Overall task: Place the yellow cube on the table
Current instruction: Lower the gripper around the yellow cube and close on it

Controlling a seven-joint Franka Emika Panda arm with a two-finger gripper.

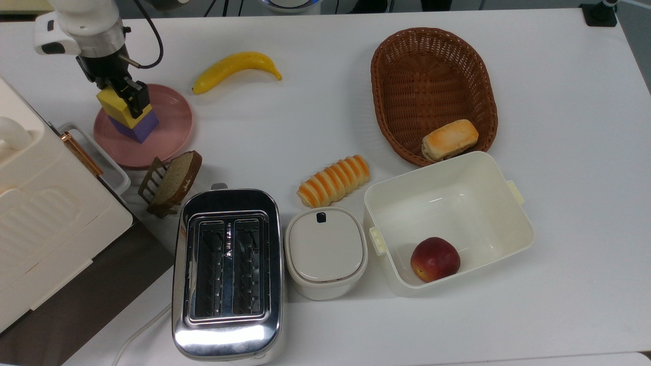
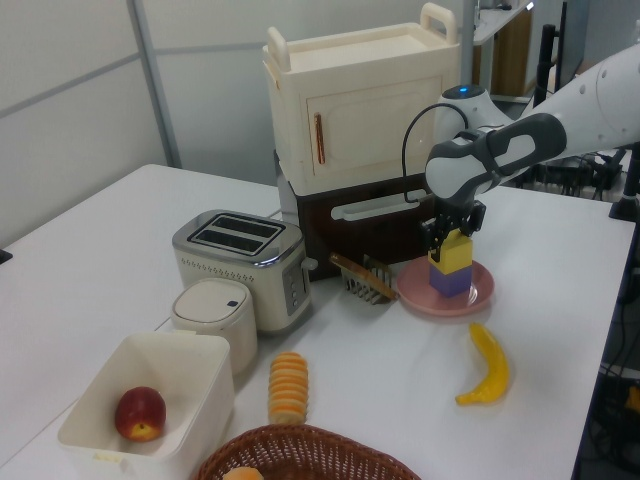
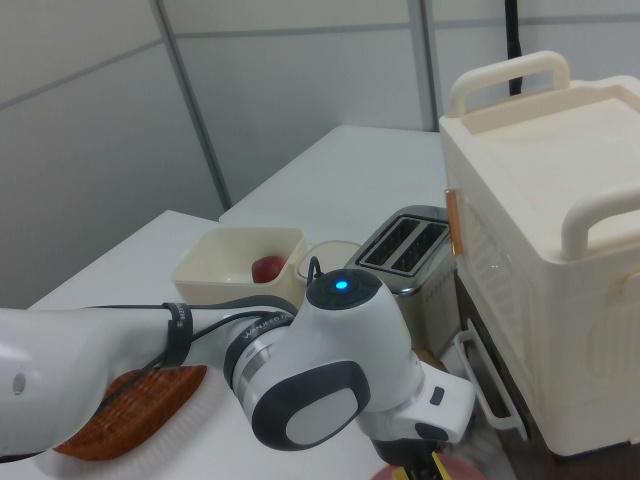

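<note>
Inside the woven basket [image 1: 432,76] lies one bread roll [image 1: 450,139] at the end toward the top view's bottom. Nearby, the cream bin [image 1: 513,239] holds an apple [image 1: 435,259] in one corner. Beside it stands a small lidded canister [image 1: 325,251], its contents hidden. On the pink plate [image 1: 173,122], a purple cube [image 1: 140,128] carries the yellow cube [image 1: 116,104] stacked on top. That yellow block is equal-sided with no long axis to name; in the top view its faces sit turned diagonally to the tabletop's [image 1: 569,127] edges, flat top up. The tool [image 1: 123,95] is clamped on the yellow cube from above, one finger [image 1: 136,99] dark against its side.
</note>
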